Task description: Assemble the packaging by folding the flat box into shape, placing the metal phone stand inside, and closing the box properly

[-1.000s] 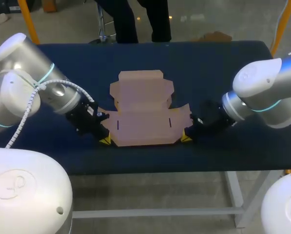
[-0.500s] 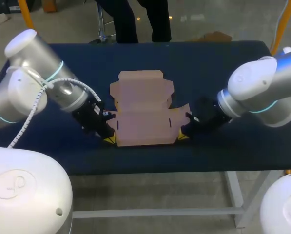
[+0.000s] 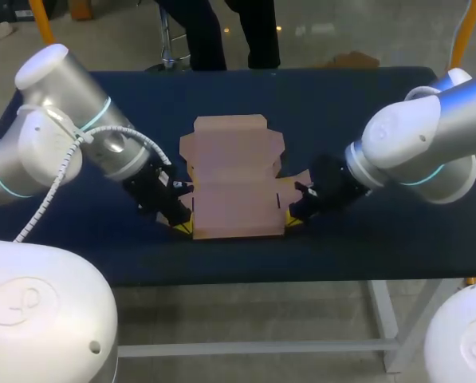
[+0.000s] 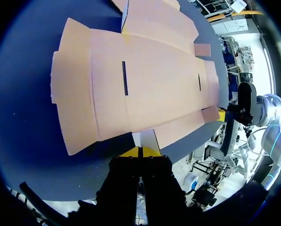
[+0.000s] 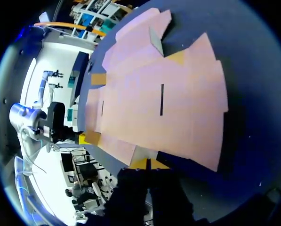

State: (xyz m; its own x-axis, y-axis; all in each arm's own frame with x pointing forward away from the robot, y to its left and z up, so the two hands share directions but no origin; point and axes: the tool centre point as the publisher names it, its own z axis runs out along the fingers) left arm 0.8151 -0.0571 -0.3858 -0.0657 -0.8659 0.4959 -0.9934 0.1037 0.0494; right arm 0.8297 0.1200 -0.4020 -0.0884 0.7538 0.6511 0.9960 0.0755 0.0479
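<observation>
From above, a flat brown cardboard box blank lies unfolded in the middle of the dark blue surface, its lid panel pointing to the far side. The left hand sits low at the blank's near left corner and the right hand at its near right corner. Both touch the cardboard's edge. The small side flap on the right looks slightly raised, but the main panels are still flat.

In the left wrist view, the left hand has its yellow tips pressed together with only a thin seam between them. They pinch nothing and nose against a small pale corner flap of the blank, which spreads out ahead across the surface. The right hand shows at the opposite corner.

In the right wrist view it is much the same. The right hand has its tips pressed together around nothing and tucked at the edge of the blank, where a little flap lifts off the surface. The left hand is at the other corner.

By my reading, the task has barely begun. The hands seem to be prying up the near corners for the first fold. No walls are standing yet, so the forming is still to come. The metal phone stand appears in none of the views, so loading it and closing the lid also remain.
</observation>
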